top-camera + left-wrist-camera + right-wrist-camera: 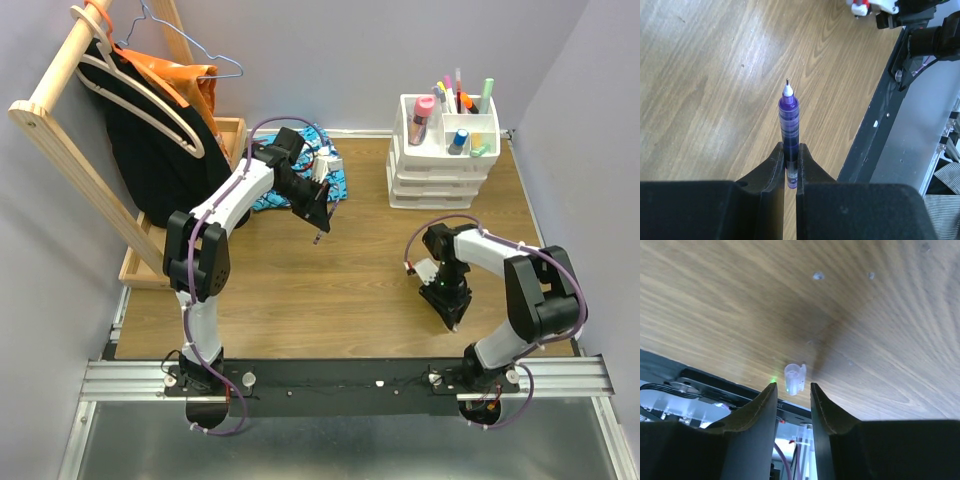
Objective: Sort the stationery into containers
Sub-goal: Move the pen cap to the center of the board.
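- No word, number, brand or sign can be read in any of the views.
- The purple pen (788,125) has dark bands round its barrel. Whether they are print cannot be told.
- The drawer fronts of the white organiser (440,172) and the markers (458,92) standing in it are too small to read.
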